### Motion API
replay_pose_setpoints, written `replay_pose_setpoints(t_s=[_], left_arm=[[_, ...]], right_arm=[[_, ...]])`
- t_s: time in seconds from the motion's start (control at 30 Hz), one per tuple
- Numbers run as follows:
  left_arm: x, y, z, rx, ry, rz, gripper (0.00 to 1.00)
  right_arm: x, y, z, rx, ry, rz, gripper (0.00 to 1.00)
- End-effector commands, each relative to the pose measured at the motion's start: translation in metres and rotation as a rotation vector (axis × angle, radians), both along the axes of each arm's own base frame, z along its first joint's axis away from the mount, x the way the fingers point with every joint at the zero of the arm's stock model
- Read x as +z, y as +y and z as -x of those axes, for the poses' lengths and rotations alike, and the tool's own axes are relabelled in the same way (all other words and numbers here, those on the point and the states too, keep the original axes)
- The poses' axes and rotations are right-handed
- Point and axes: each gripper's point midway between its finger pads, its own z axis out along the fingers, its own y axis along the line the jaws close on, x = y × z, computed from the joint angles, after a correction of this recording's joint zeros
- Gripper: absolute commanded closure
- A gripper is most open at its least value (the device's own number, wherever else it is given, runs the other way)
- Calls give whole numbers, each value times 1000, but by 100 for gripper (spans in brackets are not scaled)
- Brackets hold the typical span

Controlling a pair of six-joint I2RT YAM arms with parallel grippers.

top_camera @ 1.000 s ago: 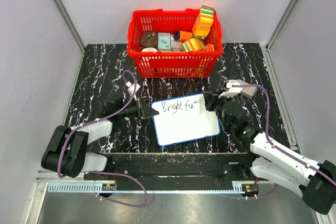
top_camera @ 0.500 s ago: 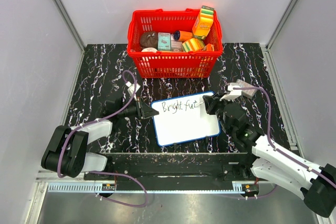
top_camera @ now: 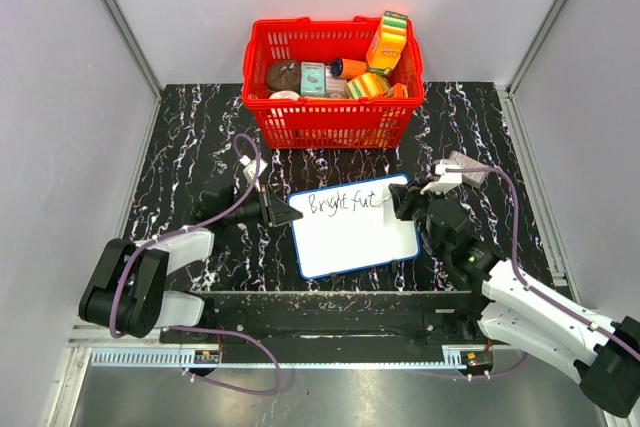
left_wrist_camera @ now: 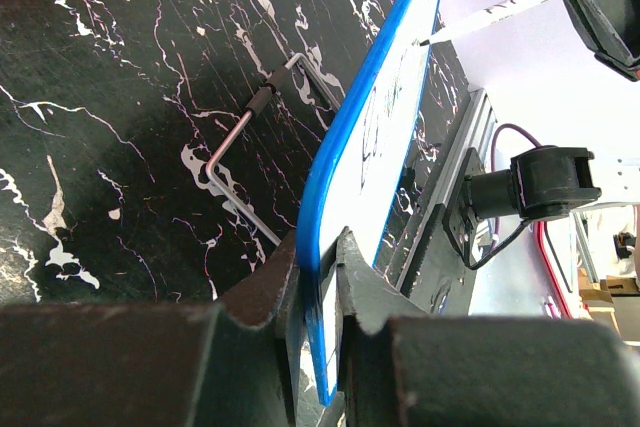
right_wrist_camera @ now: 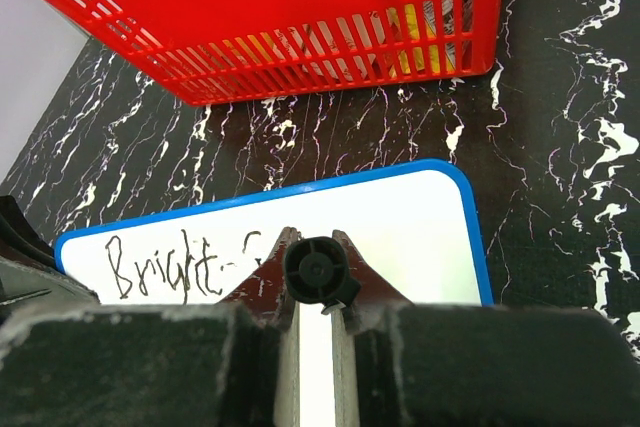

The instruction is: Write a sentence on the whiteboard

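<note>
The whiteboard, white with a blue rim, lies tilted on the black marble table in front of the basket. My left gripper is shut on its left edge; the left wrist view shows the blue rim pinched between both fingers. The sentence reads "Bright fut" in thin black strokes along the top. My right gripper is shut on a marker whose tip touches the board just right of the last letter. The marker body hides the newest stroke in the right wrist view.
A red basket full of groceries stands just behind the board. A bent metal wire stand juts out behind the board. Grey walls close in on the left, right and back.
The right gripper has moved the marker a little down the board, and the "t" after "fu" now has its stroke. The left gripper has stayed put.
</note>
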Motion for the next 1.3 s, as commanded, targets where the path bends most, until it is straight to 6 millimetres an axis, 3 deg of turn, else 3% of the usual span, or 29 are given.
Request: replay_pose_setpoints(t_s=[0.0, 0.2, 0.3, 0.57, 1.27], left_arm=[[-21, 14, -21, 90, -65, -118, 100], [-21, 14, -21, 90, -65, -118, 100], [-22, 14, -21, 88, -64, -118, 100], [-21, 14, -21, 88, -65, -118, 100], [-21, 14, -21, 86, -63, -116, 100]], right_arm=[[27, -8, -5, -46, -55, -6, 100], [60, -11, -3, -46, -122, -33, 100], [66, -13, -7, -59, -134, -7, 100], [61, -7, -18, -72, -114, 44, 100], [42, -7, -22, -80, -76, 53, 100]])
